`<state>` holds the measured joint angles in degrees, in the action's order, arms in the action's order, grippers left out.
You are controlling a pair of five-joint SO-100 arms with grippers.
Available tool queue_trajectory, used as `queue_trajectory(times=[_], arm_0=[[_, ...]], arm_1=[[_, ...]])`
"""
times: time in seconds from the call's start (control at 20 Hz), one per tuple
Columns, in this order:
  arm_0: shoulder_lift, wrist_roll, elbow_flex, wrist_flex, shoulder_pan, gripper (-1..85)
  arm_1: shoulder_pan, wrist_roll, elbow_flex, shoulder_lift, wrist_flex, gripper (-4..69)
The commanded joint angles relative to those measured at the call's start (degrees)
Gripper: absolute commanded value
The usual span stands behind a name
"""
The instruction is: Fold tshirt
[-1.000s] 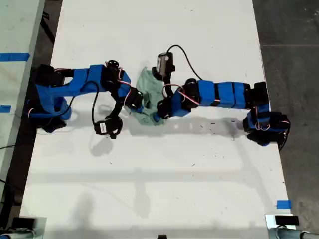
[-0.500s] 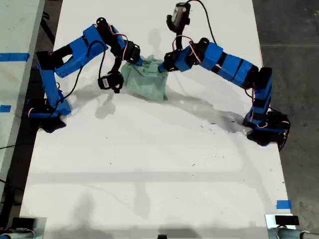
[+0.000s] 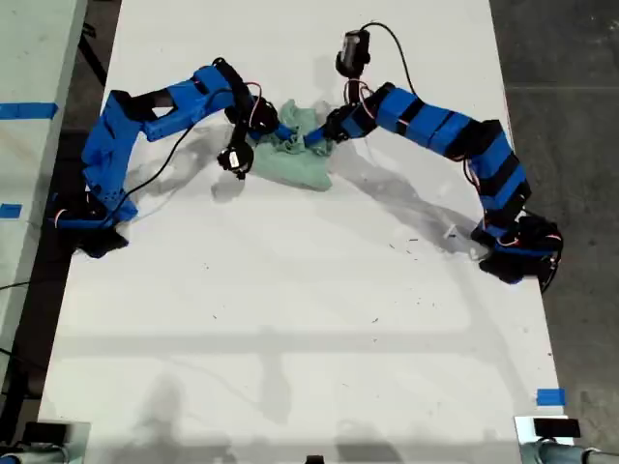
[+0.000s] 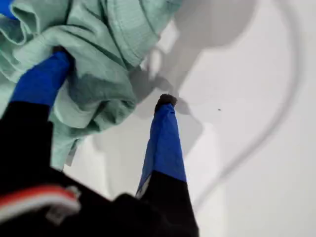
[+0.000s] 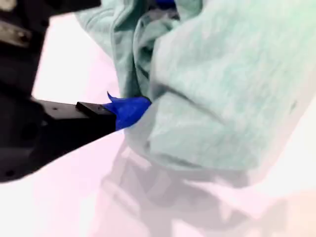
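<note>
My first gripper (image 4: 111, 79) has its jaws parted: one blue finger (image 4: 42, 81) is buried in a bunch of the tshirt (image 4: 94, 54) while the other finger (image 4: 163, 143) stands free over the bare white table (image 4: 247, 98), so the cloth is hooked on one finger rather than pinched. My second gripper (image 5: 133, 106) shows one blue fingertip (image 5: 129, 109) tucked under a fold of the tshirt (image 5: 222, 98); its other finger is hidden by cloth, so I cannot tell whether it is clamped, though it seems to hold fabric.

In the exterior view the tshirt (image 3: 295, 155) lies crumpled between the two gripper tips, in the far half of the table (image 3: 290, 319), with one arm (image 3: 164, 106) reaching in from that view's left and the other arm (image 3: 445, 135) from its right.

Risks, as I judge them: with only one finger hooked, the fabric could slide off my first gripper as soon as the arms pull apart, leaving the shirt bunched instead of spread. An uneven pull could twist it further, and the two tips stand close enough to knock together. The cloth could also be dragged toward the table edge.

No containers are in view, so nothing is held in any
</note>
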<state>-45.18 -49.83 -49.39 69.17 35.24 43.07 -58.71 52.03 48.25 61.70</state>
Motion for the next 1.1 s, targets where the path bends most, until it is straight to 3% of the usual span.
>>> queue_trajectory(times=[0.0, 0.25, 0.4, 0.5, 0.7, 0.8, 0.9, 1.05], arm_0=[[-7.82, 1.23, 2.02, 4.31, 2.37, 33.2], [-26.28, 1.23, 0.0, 10.81, 0.88, 31.4], [-38.76, 2.29, -9.84, 11.43, -3.25, 30.2], [-50.71, 2.29, -24.35, 6.86, -6.15, 26.2], [-76.82, 6.06, -59.68, -6.77, -12.92, 4.3], [-85.87, 8.96, -72.69, -10.81, -15.91, 2.3], [-91.93, 13.62, -83.32, -13.18, -18.28, 1.5], [-101.95, 20.57, -98.44, -17.67, -21.88, 0.8]], arm_1=[[0.35, 0.44, -0.44, 7.03, 3.78, 28.9], [-2.55, 2.11, 3.16, 23.73, 10.99, 22.2], [-4.48, 3.78, 14.41, 38.23, 11.07, 19.3], [-5.45, 5.8, 26.46, 49.13, 9.67, 17.5], [-8.53, 12.57, 54.67, 71.98, 2.99, 13.5], [-10.81, 18.02, 66.45, 82.53, 0.44, 11.2], [-13.18, 23.73, 77.26, 92.02, -2.2, 3.5], [-16.17, 33.22, 92.99, 104.15, -4.83, 1.1]])
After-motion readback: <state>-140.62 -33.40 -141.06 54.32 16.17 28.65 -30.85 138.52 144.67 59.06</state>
